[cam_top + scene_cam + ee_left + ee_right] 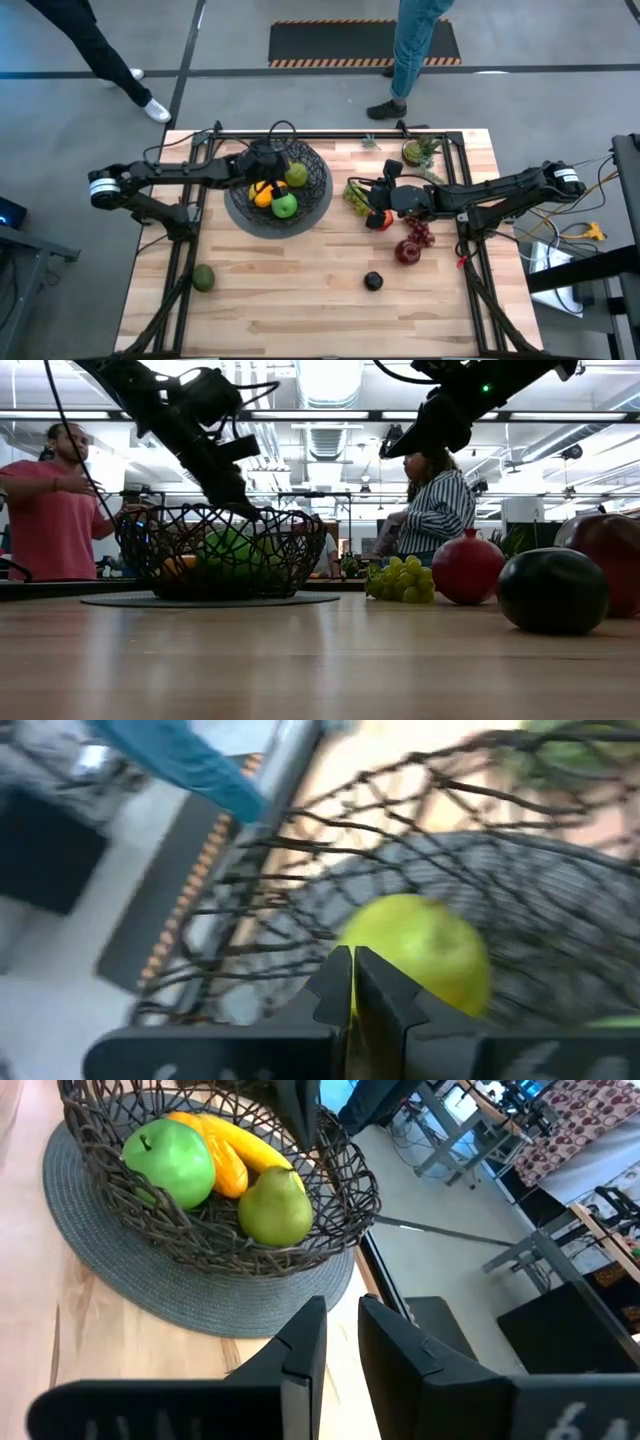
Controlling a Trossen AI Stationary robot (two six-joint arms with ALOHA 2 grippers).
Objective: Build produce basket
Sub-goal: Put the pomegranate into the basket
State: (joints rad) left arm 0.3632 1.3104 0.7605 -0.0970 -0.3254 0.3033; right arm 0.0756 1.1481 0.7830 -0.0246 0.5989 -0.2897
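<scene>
Partway through filling the basket, left of centre in the high view. Already holds a green apple, a pear and a yellow banana.

Left on the tabletop, right of centre: green grapes, a red fruit, dark red grapes and a round red fruit. Lower down, a small black fruit. At lower left, well apart from the rest, a dark green avocado.

Left gripper over the basket's upper rim, closed tight on nothing, the pear just beyond its tips. Right gripper above the fruit right of centre, aimed toward the basket, drawn almost shut with only a narrow slot, nothing visible in it.

Judged as a pick for the right side, probably of a red fruit or green grapes close by, though seemingly no catch. Next move calls for opening wide, coming down squarely over one piece, closing, then carrying it left and over the rim. Calls also for lifting the left arm clear of the bowl first.

Hard to make out: exactly which piece lies under the right gripper, masked by the arm from above and out of its own wrist view. Left wrist view blurred. In the low view, avocado out of frame, basket contents half screened by mesh.
</scene>
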